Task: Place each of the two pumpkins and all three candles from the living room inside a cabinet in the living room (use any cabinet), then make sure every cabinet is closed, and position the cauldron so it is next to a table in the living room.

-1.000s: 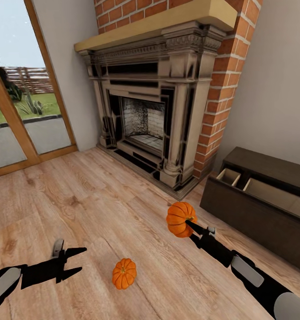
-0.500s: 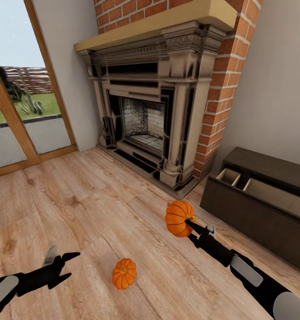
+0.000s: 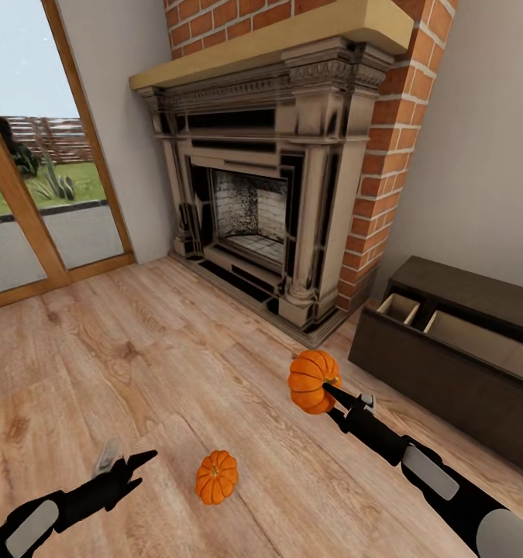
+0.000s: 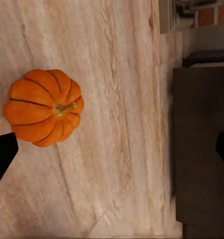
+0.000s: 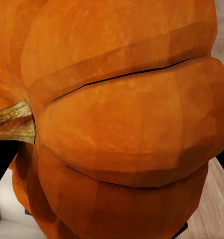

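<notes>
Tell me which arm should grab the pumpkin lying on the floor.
Left. The left gripper is open and empty, close beside the floor pumpkin. The right gripper already holds the other pumpkin and sits nearer the open cabinet.

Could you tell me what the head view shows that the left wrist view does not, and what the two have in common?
Head view alone: the glass door, the second pumpkin gripped by the right gripper, and the cabinet's open drawers. Left wrist view alone: the floor pumpkin's stem from directly above. Shared: that pumpkin on the wooden floor, the dark cabinet and a corner of the fireplace.
</notes>
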Tool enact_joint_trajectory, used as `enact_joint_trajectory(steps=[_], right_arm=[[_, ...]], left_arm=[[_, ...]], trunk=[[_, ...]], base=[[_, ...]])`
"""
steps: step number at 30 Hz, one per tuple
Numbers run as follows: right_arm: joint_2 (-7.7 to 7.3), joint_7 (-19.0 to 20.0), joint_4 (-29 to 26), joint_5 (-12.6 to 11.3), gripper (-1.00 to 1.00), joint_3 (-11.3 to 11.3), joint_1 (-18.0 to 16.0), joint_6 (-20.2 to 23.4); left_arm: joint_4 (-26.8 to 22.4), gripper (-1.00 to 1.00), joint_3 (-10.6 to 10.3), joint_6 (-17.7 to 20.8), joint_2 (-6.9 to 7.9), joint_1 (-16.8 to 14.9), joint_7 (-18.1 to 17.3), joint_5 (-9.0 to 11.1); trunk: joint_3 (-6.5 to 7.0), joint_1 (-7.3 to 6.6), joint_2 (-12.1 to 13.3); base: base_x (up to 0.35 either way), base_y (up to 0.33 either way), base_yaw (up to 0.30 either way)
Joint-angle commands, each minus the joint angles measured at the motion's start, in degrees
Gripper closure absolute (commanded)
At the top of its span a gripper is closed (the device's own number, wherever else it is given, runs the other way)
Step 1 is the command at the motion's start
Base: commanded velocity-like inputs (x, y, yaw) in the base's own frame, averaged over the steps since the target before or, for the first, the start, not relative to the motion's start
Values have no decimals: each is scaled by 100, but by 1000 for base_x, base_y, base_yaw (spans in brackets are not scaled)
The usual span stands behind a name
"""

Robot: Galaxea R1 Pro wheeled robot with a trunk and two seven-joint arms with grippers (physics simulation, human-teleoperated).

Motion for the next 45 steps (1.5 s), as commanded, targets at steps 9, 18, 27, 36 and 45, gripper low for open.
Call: enact_joint_trajectory(steps=[9,18,27,36,45], right_arm=[[10,-1,1,-62,100,28,-7,10],[24,58,11,-62,100,-3,-7,-118],[14,197,-166,-63,100,27,-7,-109],[18,-91,-157,-70,100,7,-7,-121],[19,-135,-149,-71,100,-2,-7,-139]], left_arm=[[354,-100,-68,-325,2,0,-580,-311],[444,-100,-41,-334,19,13,-596,-258],[726,-100,-21,-378,43,14,-1208,-273],[833,-100,-21,-401,49,13,-1266,-274],[834,-100,-22,-409,49,13,-1267,-274]], trunk=[[-5,-1,-2],[-5,-1,-2],[-5,-1,-2],[-5,-1,-2],[-182,19,-13]], base=[[0,0,0],[0,0,0],[0,0,0],[0,0,0],[0,0,0]])
